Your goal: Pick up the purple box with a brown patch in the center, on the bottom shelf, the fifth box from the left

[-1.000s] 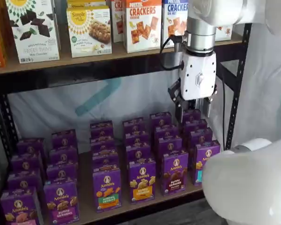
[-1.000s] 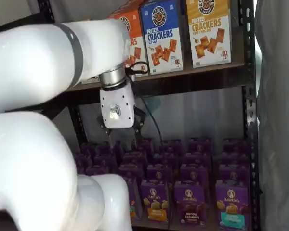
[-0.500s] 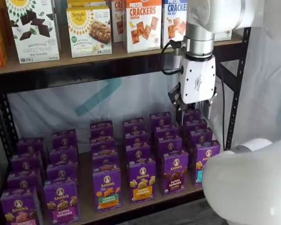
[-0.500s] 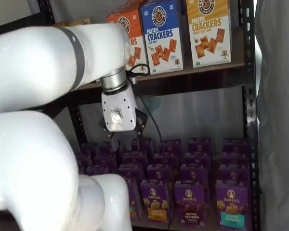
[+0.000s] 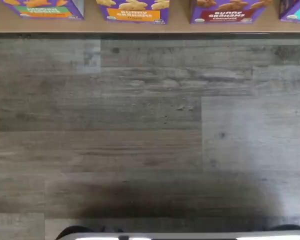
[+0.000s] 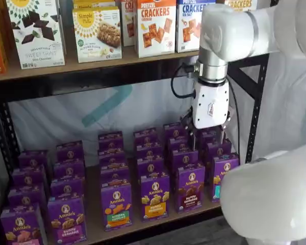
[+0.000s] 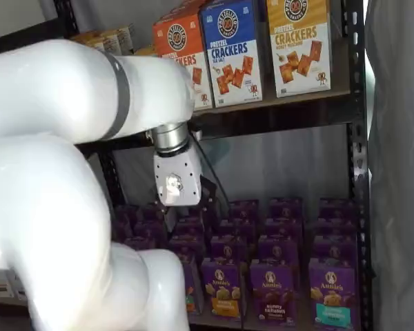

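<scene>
The purple box (image 6: 189, 188) with a brown band stands in the front row of the bottom shelf (image 6: 93, 217), and shows in both shelf views (image 7: 272, 293). The wrist view shows only its lower edge (image 5: 224, 10) on the shelf board (image 5: 140, 28). My gripper (image 6: 208, 140) hangs above the back rows of purple cartons, behind and a little right of that box. Its black fingers (image 6: 194, 139) point down with a gap between them and hold nothing. In a shelf view my gripper (image 7: 188, 212) is partly lost against the dark cartons.
A purple carton with an orange band (image 6: 154, 196) and one with a teal band (image 6: 222, 176) flank the box. Cracker boxes (image 6: 155, 25) fill the higher shelf. A black frame post (image 6: 255, 102) stands right of the gripper. Grey plank floor (image 5: 150, 130) lies before the shelf.
The gripper has come down and slightly left, from beside the upper shelf edge to just over the back rows of cartons. The boxes have not moved.
</scene>
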`<state>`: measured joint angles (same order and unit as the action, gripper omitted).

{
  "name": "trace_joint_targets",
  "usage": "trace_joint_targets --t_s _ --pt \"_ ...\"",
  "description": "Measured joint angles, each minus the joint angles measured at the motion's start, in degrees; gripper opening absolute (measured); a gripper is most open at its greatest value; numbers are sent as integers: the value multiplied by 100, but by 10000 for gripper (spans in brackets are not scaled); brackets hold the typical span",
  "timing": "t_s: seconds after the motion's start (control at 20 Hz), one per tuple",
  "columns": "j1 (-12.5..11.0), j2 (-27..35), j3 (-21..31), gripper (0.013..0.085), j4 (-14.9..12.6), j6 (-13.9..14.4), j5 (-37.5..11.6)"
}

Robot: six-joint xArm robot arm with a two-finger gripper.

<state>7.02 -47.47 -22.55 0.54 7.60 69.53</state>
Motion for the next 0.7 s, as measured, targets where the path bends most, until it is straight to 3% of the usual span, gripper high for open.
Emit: trace_joint_targets --t_s 0.25,0.7 --pt "-153 548 235 850 201 -252 -794" --pt "-377 1743 442 850 -72 -350 -2406"
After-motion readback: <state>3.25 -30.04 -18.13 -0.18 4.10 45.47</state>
